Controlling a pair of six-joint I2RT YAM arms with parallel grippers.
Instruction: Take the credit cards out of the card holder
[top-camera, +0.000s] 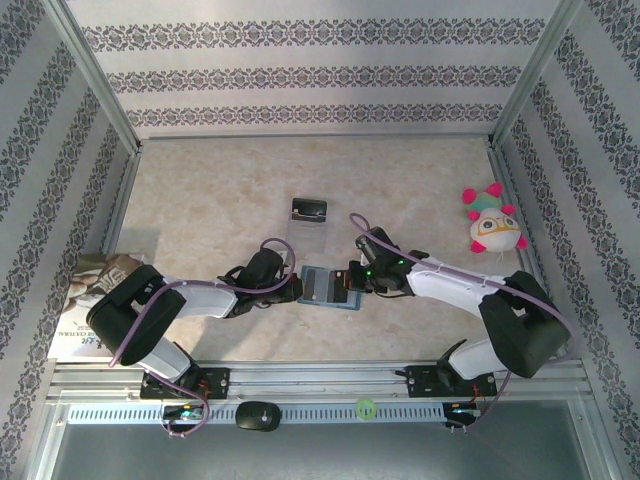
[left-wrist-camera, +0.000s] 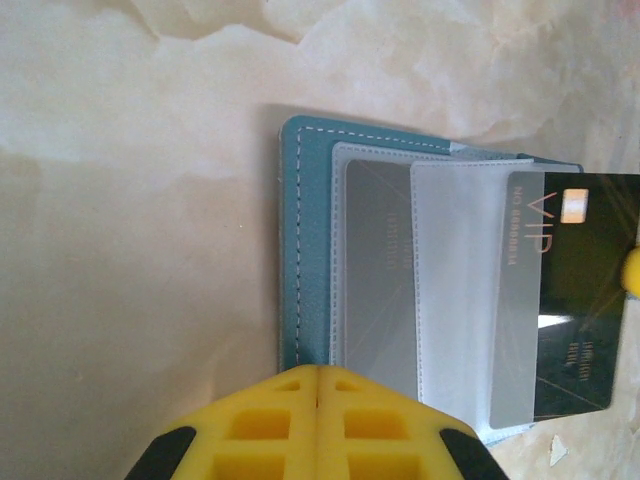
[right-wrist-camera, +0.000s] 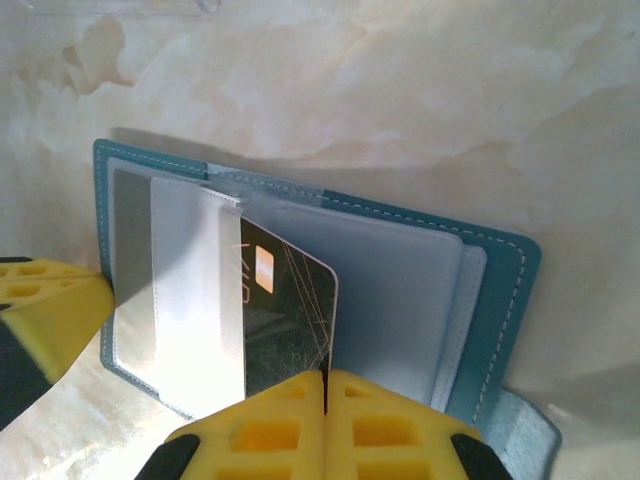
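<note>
The card holder (left-wrist-camera: 305, 250) lies open directly in front of the left claw (left-wrist-camera: 318, 385), whose jaws are closed with their tips at the holder's teal edge. Opposite it, the right claw (right-wrist-camera: 325, 385) is clamped on a black card (right-wrist-camera: 290, 320) that sits half out of its clear sleeve (right-wrist-camera: 190, 290).

The table (top-camera: 200, 190) I work on is a pale, marbled beige slab. Near the middle of the top view, towards the lower edge, the teal card holder (top-camera: 322, 285) lies open and flat on it, clear sleeves facing up. Just above it stands a clear plastic stand (top-camera: 307, 212) with a black piece. A pink-and-white plush toy (top-camera: 492, 225) sits far right. A printed magazine (top-camera: 72, 335) lies at the left edge.
</note>
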